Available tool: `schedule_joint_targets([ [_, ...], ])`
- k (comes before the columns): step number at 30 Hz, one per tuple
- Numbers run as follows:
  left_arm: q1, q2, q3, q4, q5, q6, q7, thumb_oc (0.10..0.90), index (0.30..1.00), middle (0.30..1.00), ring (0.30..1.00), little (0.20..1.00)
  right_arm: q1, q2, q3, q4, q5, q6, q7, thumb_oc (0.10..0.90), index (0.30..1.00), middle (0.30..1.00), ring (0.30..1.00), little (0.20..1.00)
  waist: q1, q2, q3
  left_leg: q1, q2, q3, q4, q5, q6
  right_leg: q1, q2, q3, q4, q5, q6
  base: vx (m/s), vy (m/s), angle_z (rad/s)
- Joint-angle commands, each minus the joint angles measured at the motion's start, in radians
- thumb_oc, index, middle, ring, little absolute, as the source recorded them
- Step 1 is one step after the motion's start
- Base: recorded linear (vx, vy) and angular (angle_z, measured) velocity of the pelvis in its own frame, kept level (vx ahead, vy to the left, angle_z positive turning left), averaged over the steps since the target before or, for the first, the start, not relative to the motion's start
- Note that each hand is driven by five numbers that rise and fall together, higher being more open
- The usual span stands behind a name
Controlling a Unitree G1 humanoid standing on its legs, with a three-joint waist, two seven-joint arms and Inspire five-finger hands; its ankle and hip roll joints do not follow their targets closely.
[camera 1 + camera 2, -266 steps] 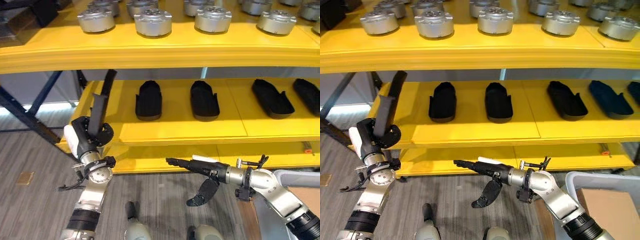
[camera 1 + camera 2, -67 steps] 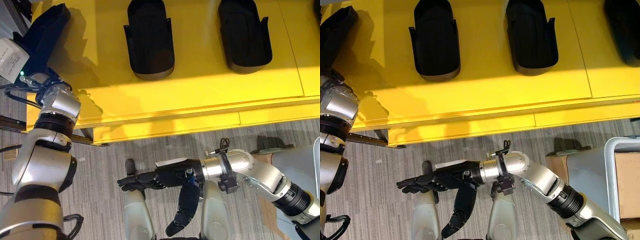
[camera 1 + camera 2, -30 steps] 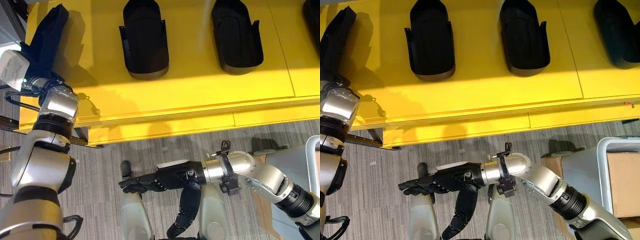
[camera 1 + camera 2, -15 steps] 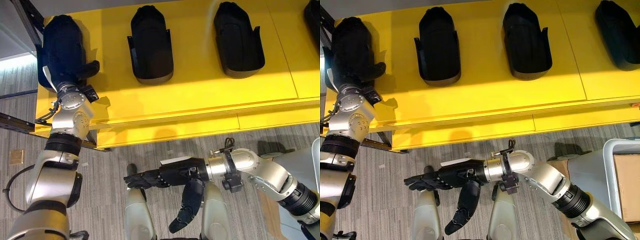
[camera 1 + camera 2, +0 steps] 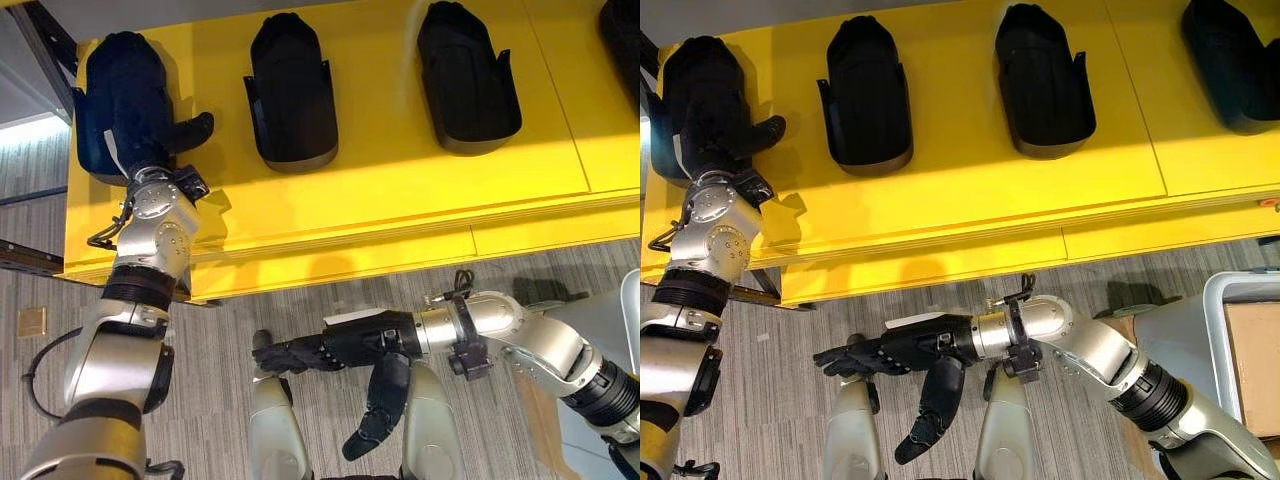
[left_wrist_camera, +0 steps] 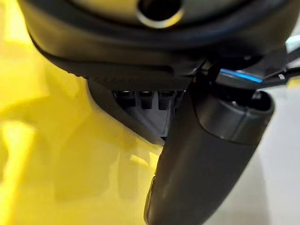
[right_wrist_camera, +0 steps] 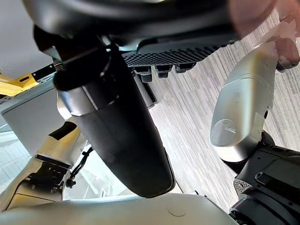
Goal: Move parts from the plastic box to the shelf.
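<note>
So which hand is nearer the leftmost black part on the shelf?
Left. The left hand lies on the leftmost part at the shelf's left end. The right hand hangs over the floor, below the shelf's front edge.

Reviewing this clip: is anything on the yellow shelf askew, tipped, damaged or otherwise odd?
Nothing stands out. The black parts lie in a tidy row on the yellow shelf, all pointing the same way. The left robot hand rests at the leftmost part; the right robot hand hangs open over the floor.
</note>
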Motion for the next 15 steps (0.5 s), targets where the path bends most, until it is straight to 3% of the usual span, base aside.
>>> schedule_joint_targets([
  [1,-0.069,0.042,0.006,-0.004,0.242,0.008,0.177,0.9,1.0,1.0,1.0,1.0,-0.059,0.071,-0.024,-0.073,0.116,-0.104,0.032,0.9,1.0,1.0,1.0,1.0,-0.015,-0.064,-0.02,0.034,0.047,0.007,0.046,-0.046,-0.025,0.053,0.019,-0.047,-0.122,0.096,-0.05,0.01,-0.059,-0.02],
  [6,-0.128,0.116,0.001,-0.027,0.265,0.061,0.211,0.9,1.0,1.0,1.0,1.0,-0.035,0.069,-0.025,-0.069,0.114,-0.137,0.033,0.9,1.0,1.0,1.0,1.0,-0.004,-0.068,-0.023,0.03,0.051,0.003,0.044,-0.047,-0.024,0.058,0.021,-0.058,-0.128,0.096,-0.05,0.01,-0.053,-0.04],
  [10,-0.125,0.111,0.019,-0.058,0.266,0.011,0.314,0.9,1.0,1.0,1.0,1.0,-0.023,0.065,-0.029,-0.086,0.114,-0.143,0.028,0.9,1.0,1.0,1.0,1.0,0.001,-0.077,-0.019,0.024,0.053,-0.003,0.045,-0.05,-0.024,0.06,0.024,-0.063,-0.134,0.096,-0.051,-0.01,-0.053,0.04],
  [11,-0.109,0.116,0.046,-0.077,0.274,-0.045,0.328,0.9,1.0,1.0,1.0,1.0,-0.012,0.067,-0.029,-0.086,0.105,-0.155,0.03,0.9,1.0,1.0,1.0,1.0,0.005,-0.079,-0.019,0.021,0.053,-0.006,0.046,-0.049,-0.024,0.063,0.025,-0.066,-0.135,0.092,-0.052,-0.02,-0.046,0.06],
  [15,-0.088,0.12,0.076,-0.127,0.43,-0.057,0.379,0.9,1.0,1.0,1.0,1.0,0.006,0.065,-0.044,-0.099,0.105,-0.151,0.035,0.9,1.0,1.0,1.0,1.0,0.014,-0.087,-0.018,0.014,0.051,-0.012,0.055,-0.056,-0.023,0.062,0.028,-0.068,-0.123,0.08,-0.057,0.0,-0.038,0.02],
])
